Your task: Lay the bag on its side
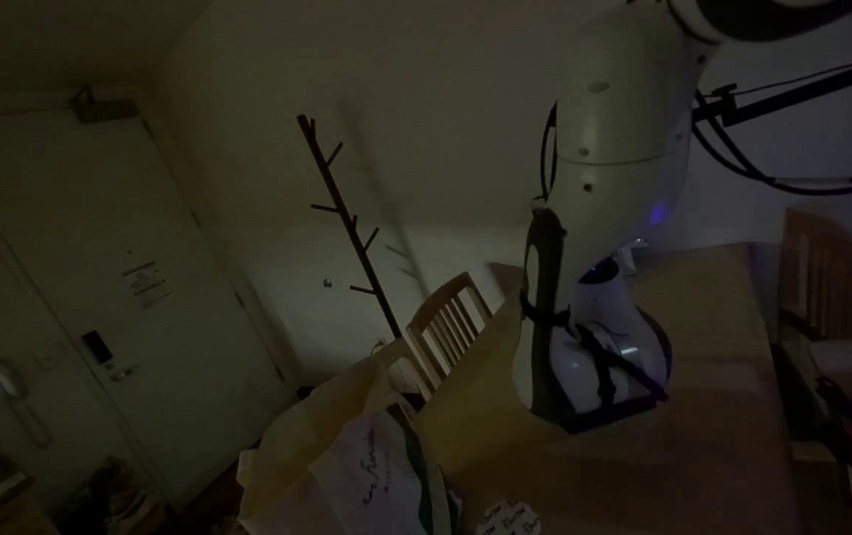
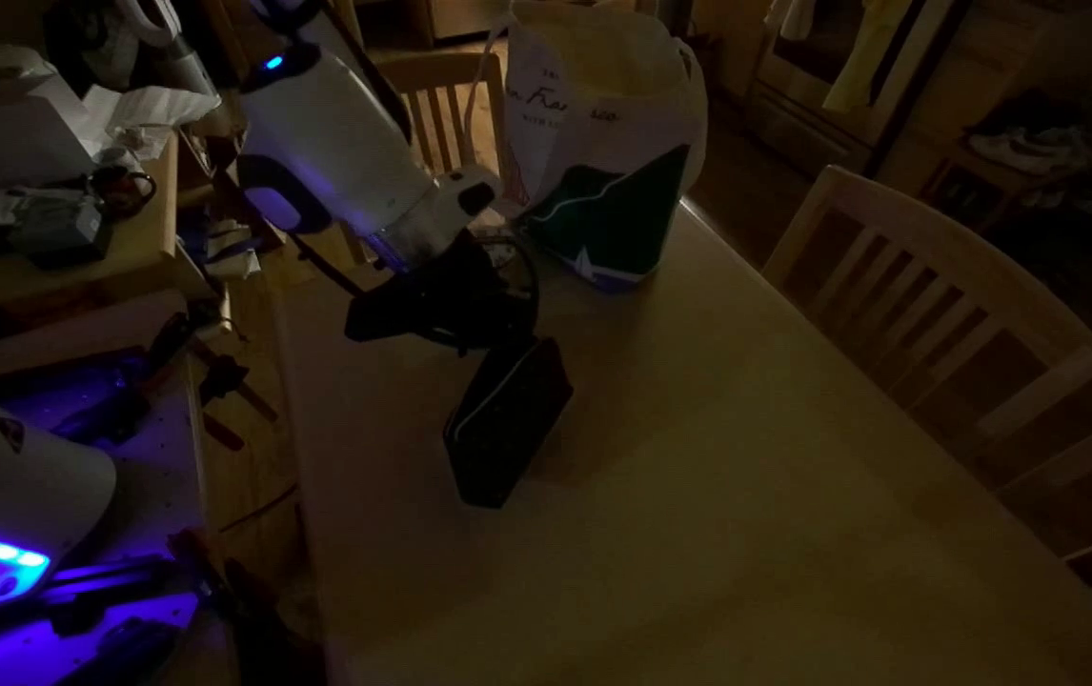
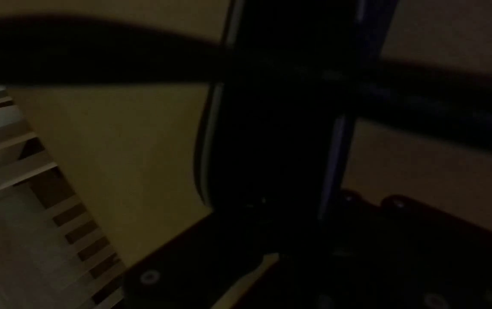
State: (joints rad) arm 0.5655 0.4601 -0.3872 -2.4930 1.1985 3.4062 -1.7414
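Nearest the camera, a dark, blurred band (image 3: 83, 51) crosses the upper part of the wrist view and passes in front of the bag (image 2: 513, 429); its nature could not be determined. The bag, dark and narrow, is on the bench (image 2: 698, 476), toward the side where the robot base (image 2: 31, 486) glows blue. Two pale lines follow the bag's edges, one on each side. Viewed from outside, the end of the bag farther from the camera meets the outline of the gripper (image 3: 277, 223); contact could not be confirmed. At the wrist, the bag runs down the middle of the frame, its lower end between the gripper's two dark sides. Whether the gripper is clamped on the bag or merely around it cannot be told, the light being too poor. Whether the bag is fully upright or tilted could not be settled either. The arm (image 1: 619, 148) reaches down over the bench in both exterior views. Beyond the gripper, a tote (image 2: 617, 214) with script lettering and a green panel stands on the bench, apart from the bag. Near the tote, in an exterior view, is a pale printed item (image 1: 509, 518), cut by the frame. Also recorded: a chair (image 2: 937, 243) beside the bench, a pegged stand (image 1: 345, 215) and a door (image 1: 62, 245).
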